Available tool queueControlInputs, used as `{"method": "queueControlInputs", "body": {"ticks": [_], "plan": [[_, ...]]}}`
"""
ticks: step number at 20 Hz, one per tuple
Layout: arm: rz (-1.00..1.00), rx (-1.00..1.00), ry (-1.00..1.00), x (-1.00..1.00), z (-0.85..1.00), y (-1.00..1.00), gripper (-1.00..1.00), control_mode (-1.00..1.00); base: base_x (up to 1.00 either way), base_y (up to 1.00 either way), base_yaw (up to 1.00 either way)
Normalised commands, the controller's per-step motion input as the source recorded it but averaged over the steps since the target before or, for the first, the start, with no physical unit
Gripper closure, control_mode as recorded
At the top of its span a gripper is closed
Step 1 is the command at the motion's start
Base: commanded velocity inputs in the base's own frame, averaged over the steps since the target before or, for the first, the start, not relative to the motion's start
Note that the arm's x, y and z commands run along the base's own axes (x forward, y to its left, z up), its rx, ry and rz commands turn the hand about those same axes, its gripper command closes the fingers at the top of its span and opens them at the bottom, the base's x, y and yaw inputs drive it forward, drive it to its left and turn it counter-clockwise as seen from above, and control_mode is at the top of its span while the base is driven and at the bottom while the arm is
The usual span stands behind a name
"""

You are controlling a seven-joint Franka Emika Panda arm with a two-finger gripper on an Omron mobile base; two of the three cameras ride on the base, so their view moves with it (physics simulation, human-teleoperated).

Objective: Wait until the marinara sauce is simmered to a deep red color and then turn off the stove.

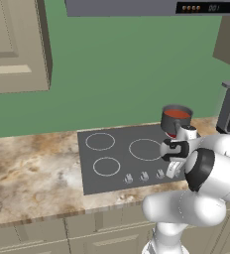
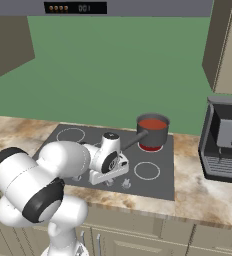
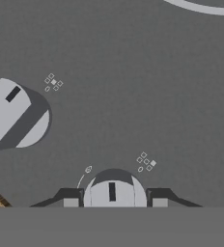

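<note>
Stove point(image 3: 133, 72), jaws spread, straddling knob point(image 3: 112, 192)

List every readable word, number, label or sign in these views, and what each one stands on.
"001", roughly: greyish digits on the dark display panel above the stove; blurred, so uncertain.
Four orange marks left of those digits: too small to read.
Small white four-square burner icons printed beside the knobs: symbols, no text.
Coffee machine control panel: nothing legible.
Pot: no label seen.
</note>
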Motion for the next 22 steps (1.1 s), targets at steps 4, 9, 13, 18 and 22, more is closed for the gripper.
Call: {"method": "queueControlInputs", "body": {"ticks": [4,9,13,18,22], "plan": [[0.00,0.00,0.00,0.00,0.00,0.00,1.00,-1.00,0.00,0.00,0.00],[0.00,0.00,0.00,0.00,0.00,0.00,1.00,-1.00,0.00,0.00,0.00],[0.00,0.00,0.00,0.00,0.00,0.00,1.00,-1.00,0.00,0.00,0.00],[0.00,0.00,0.00,0.00,0.00,0.00,1.00,-1.00,0.00,0.00,0.00],[0.00,0.00,0.00,0.00,0.00,0.00,1.00,-1.00,0.00,0.00,0.00]]}}
